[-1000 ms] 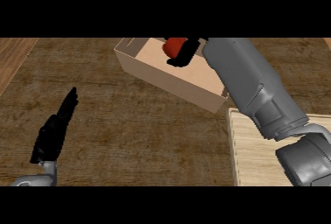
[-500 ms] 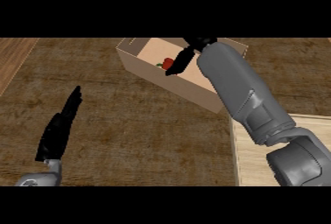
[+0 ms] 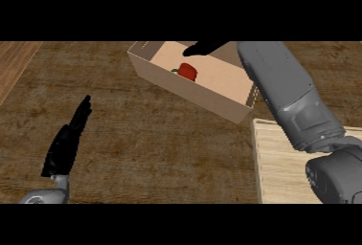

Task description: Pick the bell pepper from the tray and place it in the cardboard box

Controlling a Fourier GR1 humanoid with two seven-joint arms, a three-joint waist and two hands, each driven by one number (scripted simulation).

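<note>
Bell pepper lies inside the cardboard box, placement apparently done; right hand, outstretched and empty, hovers above the far rim.

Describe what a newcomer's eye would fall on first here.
The red bell pepper lying inside the open brown cardboard box at the top centre stands out first. The black right hand hangs open over the box, on a grey forearm crossing the right side.
</note>
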